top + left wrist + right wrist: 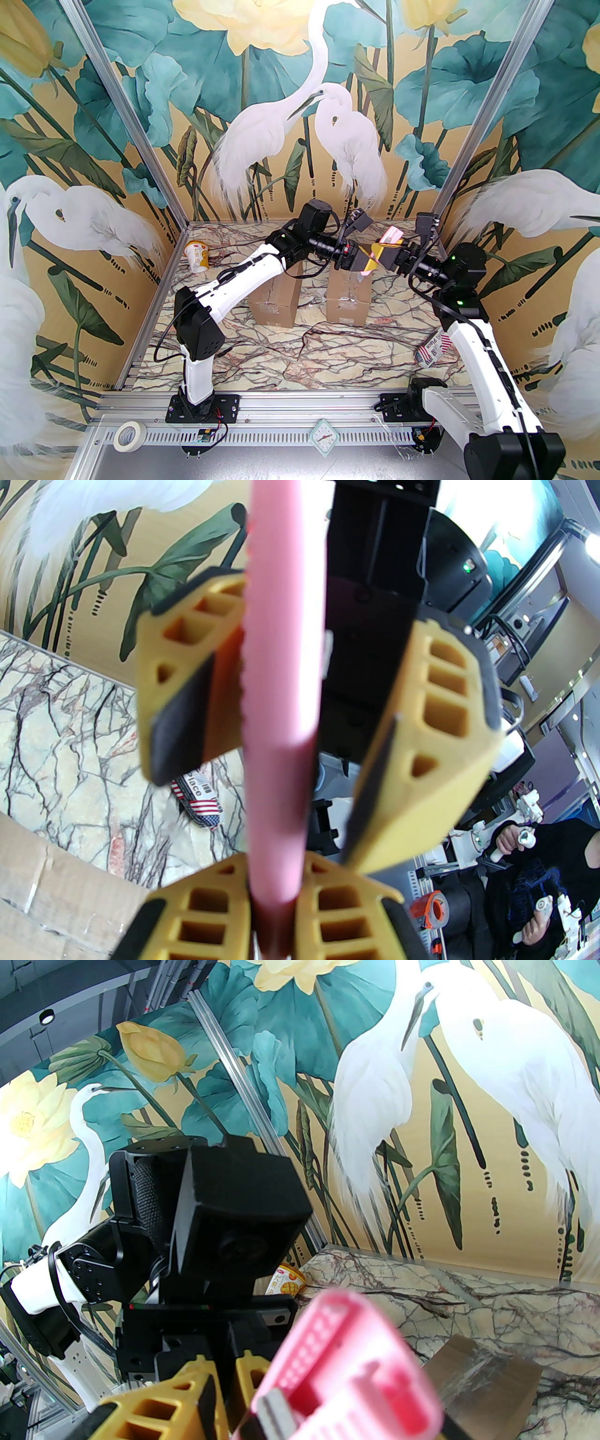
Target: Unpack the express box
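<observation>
A pink utility knife (393, 235) hangs in the air between the two arms, above the right one of two taped cardboard express boxes (347, 300). My left gripper (276, 878) is shut on the knife's (281, 667) lower end. My right gripper (276, 780) faces it from the other side. Its yellow fingers (436, 742) straddle the knife, one close against it and the other still a gap away. From above, the left gripper (360, 263) and the right gripper (380, 253) meet nose to nose. In the right wrist view the knife (347, 1372) looms blurred in front of a box (483, 1377).
A second cardboard box (274, 300) stands left of the first. A cup of noodles (197, 256) lies at the back left. A flag-printed snack packet (433, 349) lies beside the right arm. A roll of tape (127, 435) rests on the front rail. Painted walls enclose the marble table (300, 356).
</observation>
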Robot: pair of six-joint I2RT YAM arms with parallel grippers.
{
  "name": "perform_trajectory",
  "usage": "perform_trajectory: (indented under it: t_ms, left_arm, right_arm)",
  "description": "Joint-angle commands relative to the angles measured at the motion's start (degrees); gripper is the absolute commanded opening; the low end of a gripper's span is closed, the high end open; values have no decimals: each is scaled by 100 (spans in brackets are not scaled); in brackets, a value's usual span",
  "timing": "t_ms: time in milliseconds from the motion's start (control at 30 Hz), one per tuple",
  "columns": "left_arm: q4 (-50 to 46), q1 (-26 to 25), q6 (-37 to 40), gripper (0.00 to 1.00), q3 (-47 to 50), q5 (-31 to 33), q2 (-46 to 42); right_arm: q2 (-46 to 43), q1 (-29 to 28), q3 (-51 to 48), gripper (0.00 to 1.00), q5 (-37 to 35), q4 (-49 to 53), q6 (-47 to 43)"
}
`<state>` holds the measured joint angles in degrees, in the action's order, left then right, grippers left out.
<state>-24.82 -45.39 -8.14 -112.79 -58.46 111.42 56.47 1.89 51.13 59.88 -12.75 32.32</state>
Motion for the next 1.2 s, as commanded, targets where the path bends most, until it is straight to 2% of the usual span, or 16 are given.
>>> perform_trajectory:
  t_ms: [0,333,533,733,800,867,933,967,1033,1100,1167]
  left_arm:
    - [-130,-43,40,11,-138,-210,-155]
    - [-67,-71,10,12,-120,-267,-102]
    - [-43,-67,5,11,-98,-283,-60]
    - [-68,-43,38,13,-120,-166,-42]
    - [-75,-32,50,17,-111,-101,-36]
    - [-68,-23,65,31,-103,-5,-39]
    - [-68,-14,102,37,-94,65,-54]
    - [-60,-9,118,45,-73,136,-79]
    - [-9,20,163,54,11,245,-164]
    - [100,84,215,67,200,525,-348]
    - [215,164,263,74,520,1042,-613]
  right_arm:
    - [105,5,-33,36,283,-497,143]
    - [413,5,-147,38,232,-1252,464]
    - [601,5,-211,24,406,-1724,794]
    - [576,9,-273,19,370,-1567,561]
    - [568,11,-295,17,342,-1520,494]
    - [511,4,-331,16,285,-1470,391]
    - [434,5,-358,15,195,-1341,228]
    - [391,5,-352,14,141,-1243,120]
    - [330,13,-346,14,65,-1090,-32]
    - [249,27,-345,13,-54,-952,-172]
    - [149,60,-341,13,-206,-792,-304]
